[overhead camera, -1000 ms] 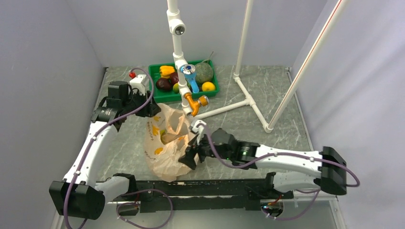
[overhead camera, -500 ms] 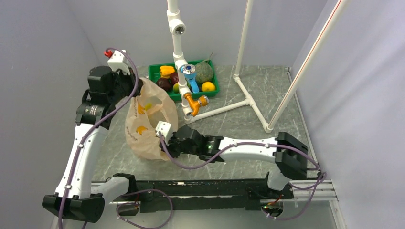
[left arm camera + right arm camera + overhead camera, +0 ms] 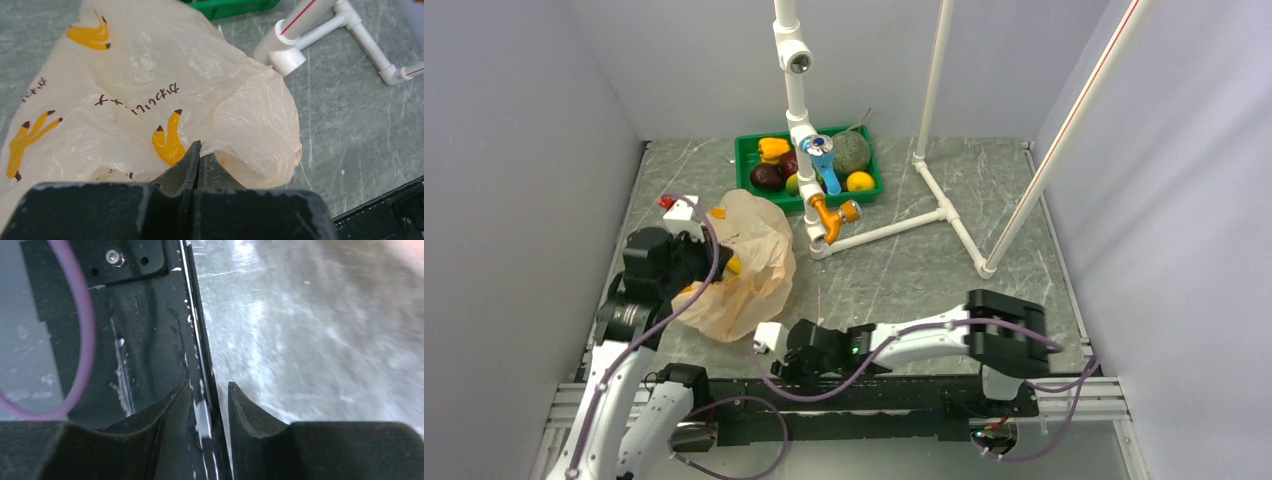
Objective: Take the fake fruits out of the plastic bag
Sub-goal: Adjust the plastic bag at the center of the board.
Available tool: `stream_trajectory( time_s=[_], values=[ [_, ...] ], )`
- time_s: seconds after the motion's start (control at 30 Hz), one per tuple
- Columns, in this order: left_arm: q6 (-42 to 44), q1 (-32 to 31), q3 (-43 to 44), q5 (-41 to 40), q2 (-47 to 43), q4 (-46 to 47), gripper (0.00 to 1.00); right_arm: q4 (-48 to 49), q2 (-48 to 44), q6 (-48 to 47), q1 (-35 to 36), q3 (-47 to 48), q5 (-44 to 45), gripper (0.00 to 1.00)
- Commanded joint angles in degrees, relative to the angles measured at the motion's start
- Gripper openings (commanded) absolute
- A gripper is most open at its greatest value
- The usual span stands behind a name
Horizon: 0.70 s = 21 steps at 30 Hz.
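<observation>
Your left gripper [image 3: 199, 150] is pinched tight on the plastic bag [image 3: 150, 75]; your right gripper [image 3: 210, 390] hangs slightly parted, holding nothing, over the bench [image 3: 310, 330] edge.

Thin, crinkly, translucent plastic bag [image 3: 210, 75]; glossy plastic fruits [image 3: 769, 177]; smooth green plastic tray [image 3: 746, 150]; marbled grey tabletop [image 3: 904, 270]

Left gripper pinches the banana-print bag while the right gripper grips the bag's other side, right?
Not quite. The right gripper holds nothing: the right wrist view shows its jaws parted and empty, off the bag. The left gripper does pinch the banana-print bag.
</observation>
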Motion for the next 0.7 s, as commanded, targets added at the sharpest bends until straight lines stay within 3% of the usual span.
stream_trajectory(
  time_s=[0.0, 0.13, 0.3, 0.47, 0.67],
  values=[
    [0.31, 0.1, 0.05, 1.09, -7.29, 2.1, 0.0, 1.19, -14.38, 1.88, -1.21, -2.82, 3.28, 0.39],
    [-1.47, 0.1, 3.3, 2.68, -7.83, 0.26, 0.0, 4.61, -22.28, 0.73, -2.45, -5.59, 8.66, 0.52],
    [-6.96, 0.1, 4.27, 8.06, -8.63, 2.56, 0.0, 7.94, -20.63, -0.72, -2.74, -1.45, 7.92, 0.53],
    [-9.78, 0.1, 3.88, 7.71, -9.65, 0.49, 0.0, 7.51, -12.96, 1.46, -2.74, 5.08, 11.52, 0.38],
    [-12.02, 0.1, 0.02, 12.39, -10.94, 1.86, 0.0, 7.88, -6.34, -1.14, -2.71, 11.51, 12.91, 0.29]
  ],
)
